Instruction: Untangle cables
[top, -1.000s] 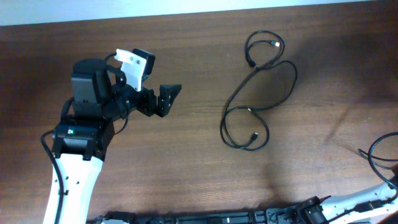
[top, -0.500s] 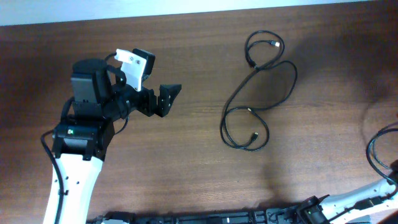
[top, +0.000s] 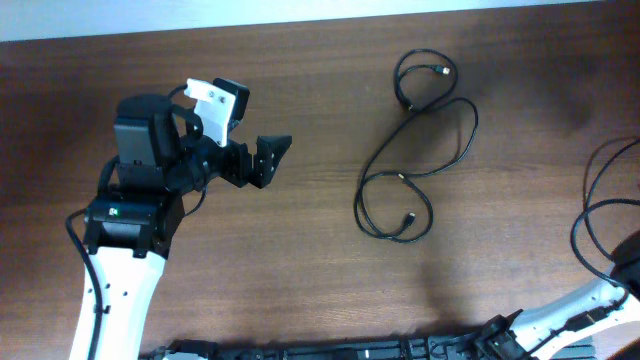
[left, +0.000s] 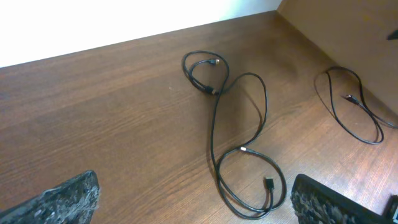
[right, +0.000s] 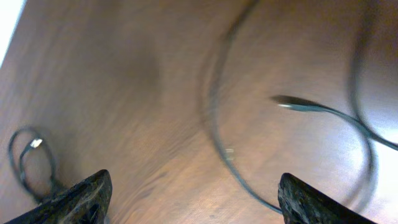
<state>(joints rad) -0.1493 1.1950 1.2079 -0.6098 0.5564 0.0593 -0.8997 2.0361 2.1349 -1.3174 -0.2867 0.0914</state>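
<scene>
Seemingly you're not done yet — two thin black looped cables lie on the brown wooden desk (top: 300, 260), the third black cable (left: 348, 98) well apart rightward; the first two are still tangled together. Left hand (top: 270, 160) and right hand (right: 193, 199) gape wide, empty.

table (top: 300, 290): dark brown wood grain | white strip (top: 150, 15): beyond far edge

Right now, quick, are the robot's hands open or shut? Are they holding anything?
Left gripper: open, holding nothing.
Right gripper: open, holding nothing.
</scene>
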